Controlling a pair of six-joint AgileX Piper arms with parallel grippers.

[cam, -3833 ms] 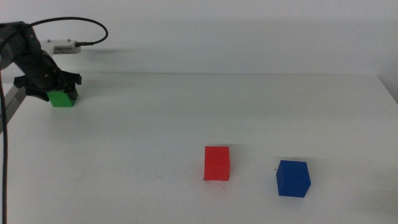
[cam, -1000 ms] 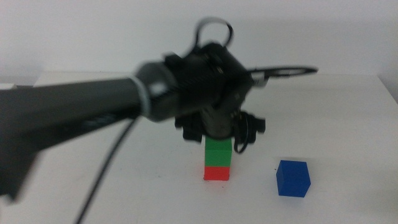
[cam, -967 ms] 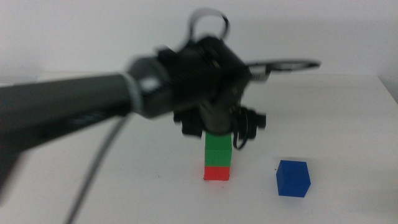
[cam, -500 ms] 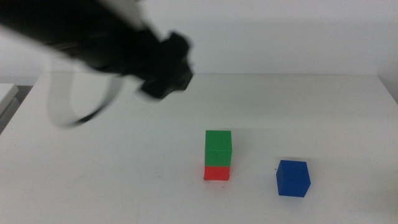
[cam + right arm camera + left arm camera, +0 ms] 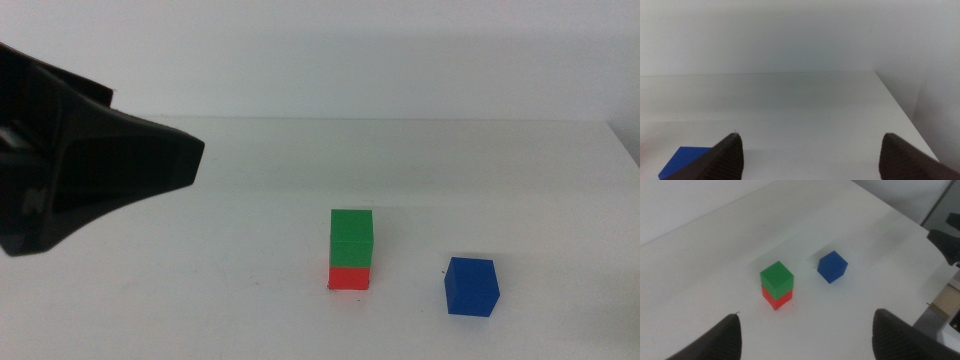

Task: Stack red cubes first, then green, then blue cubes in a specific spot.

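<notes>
the green cube sits squarely on the red cube; the left gripper, wide and empty, hangs clear. the blue cube waits well below the wide, empty right gripper.

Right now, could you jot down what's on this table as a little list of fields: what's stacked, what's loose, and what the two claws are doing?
stack: green cube sits on red cube
loose: blue cube on the white table, apart from the stack, to its right in the middle view
left gripper: open, empty, raised above the table, away from the stack
right gripper: open, empty, waiting well above the table near the blue cube
left to do: blue cube not yet stacked
</notes>
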